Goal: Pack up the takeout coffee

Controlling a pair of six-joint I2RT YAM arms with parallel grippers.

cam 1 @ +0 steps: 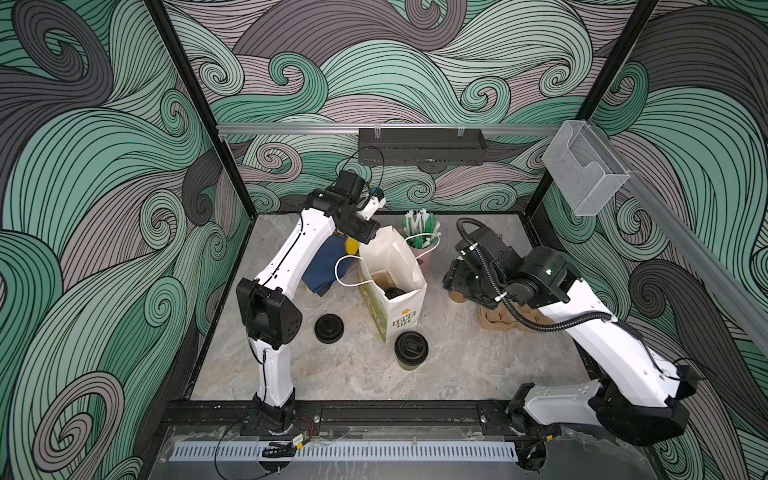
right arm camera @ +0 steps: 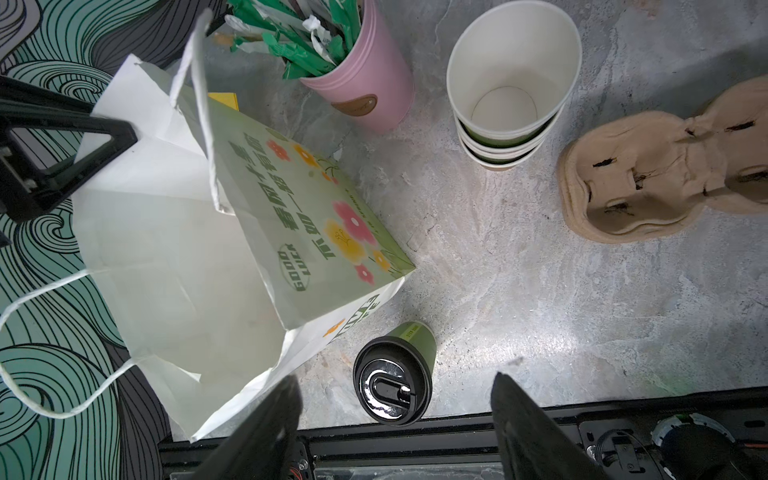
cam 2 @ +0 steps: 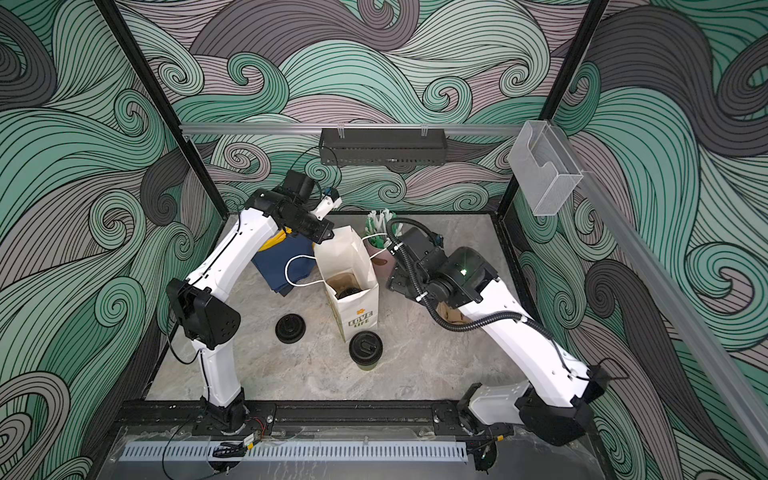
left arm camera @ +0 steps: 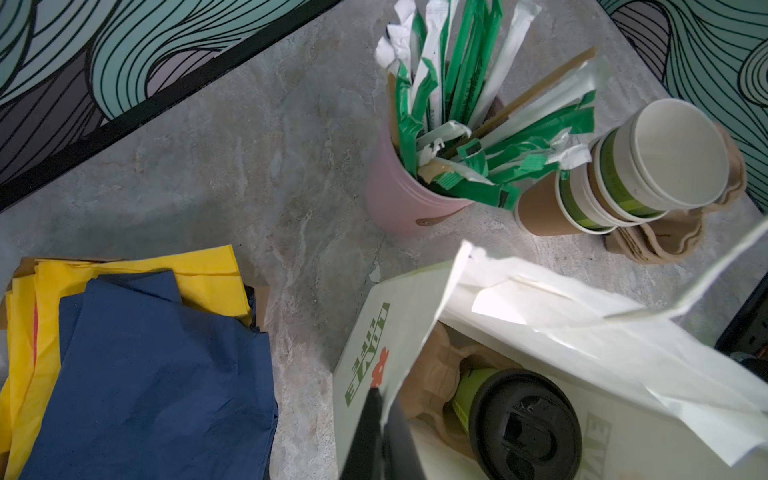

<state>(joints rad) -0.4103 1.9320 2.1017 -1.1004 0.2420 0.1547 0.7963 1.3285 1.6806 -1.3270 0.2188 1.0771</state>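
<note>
Now one small olive-green paper cup with a black sip lid (cam 1: 410,351) stands on the grey counter (cam 1: 478,374) just nearer than the white paper bag (cam 1: 390,253), long axis vertical, lid up. Its twin (left arm camera: 519,419) sits lid-up inside that bag. Left jaws pinch the bag's rim; right jaws gape empty.

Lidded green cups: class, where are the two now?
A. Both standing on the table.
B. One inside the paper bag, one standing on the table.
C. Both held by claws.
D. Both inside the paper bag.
B: the left wrist view shows one lidded cup inside the paper bag; both top views show the second lidded cup upright on the table outside it.
</note>
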